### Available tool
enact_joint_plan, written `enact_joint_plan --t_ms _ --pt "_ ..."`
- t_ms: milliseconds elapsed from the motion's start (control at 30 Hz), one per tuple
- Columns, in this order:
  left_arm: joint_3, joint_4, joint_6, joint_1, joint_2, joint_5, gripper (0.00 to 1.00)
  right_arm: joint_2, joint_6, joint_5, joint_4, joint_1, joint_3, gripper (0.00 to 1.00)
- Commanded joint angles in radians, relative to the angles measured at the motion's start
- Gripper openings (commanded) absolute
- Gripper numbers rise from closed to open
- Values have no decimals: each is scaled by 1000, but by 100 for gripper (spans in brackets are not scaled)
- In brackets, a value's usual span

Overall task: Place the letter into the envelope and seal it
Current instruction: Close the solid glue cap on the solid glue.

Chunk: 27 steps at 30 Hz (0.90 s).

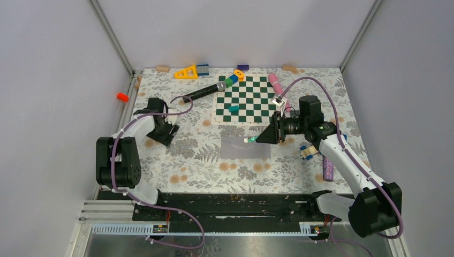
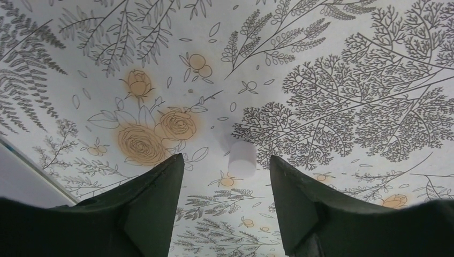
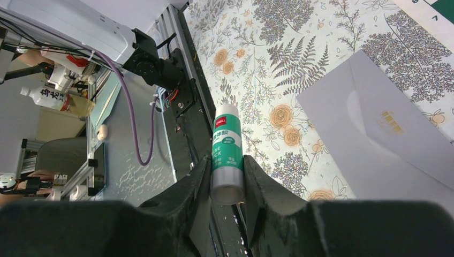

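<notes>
Right gripper (image 3: 226, 160) clamping glue stick (image 3: 225, 136), left gripper (image 2: 226, 160) spread, empty

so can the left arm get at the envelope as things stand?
Probably yes. The left pincer is open and empty, with only bare tablecloth between it and the envelope. The right pincer, shut on the glue stick, sits over the envelope's right end, so that side is crowded.

Chessboard (image 1: 251, 101); microphone (image 1: 205, 92) just left; orange triangle (image 1: 184, 76) beyond.
</notes>
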<state>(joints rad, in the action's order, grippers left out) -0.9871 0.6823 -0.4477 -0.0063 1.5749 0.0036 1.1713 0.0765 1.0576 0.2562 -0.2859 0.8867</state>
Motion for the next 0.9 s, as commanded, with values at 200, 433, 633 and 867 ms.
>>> enact_joint_plan --t_ms 200,433,633,867 --pt "-13 -33 1 5 28 47 50 -5 -1 25 -27 4 4 7" --pt "-6 -26 -3 5 53 33 46 -4 -2 25 -26 3 3 7" --pt "2 -18 -5 5 49 28 43 3 1 27 -27 4 5 7" --pt "2 1 -9 5 50 16 41 4 0 27 -27 3 5 7"
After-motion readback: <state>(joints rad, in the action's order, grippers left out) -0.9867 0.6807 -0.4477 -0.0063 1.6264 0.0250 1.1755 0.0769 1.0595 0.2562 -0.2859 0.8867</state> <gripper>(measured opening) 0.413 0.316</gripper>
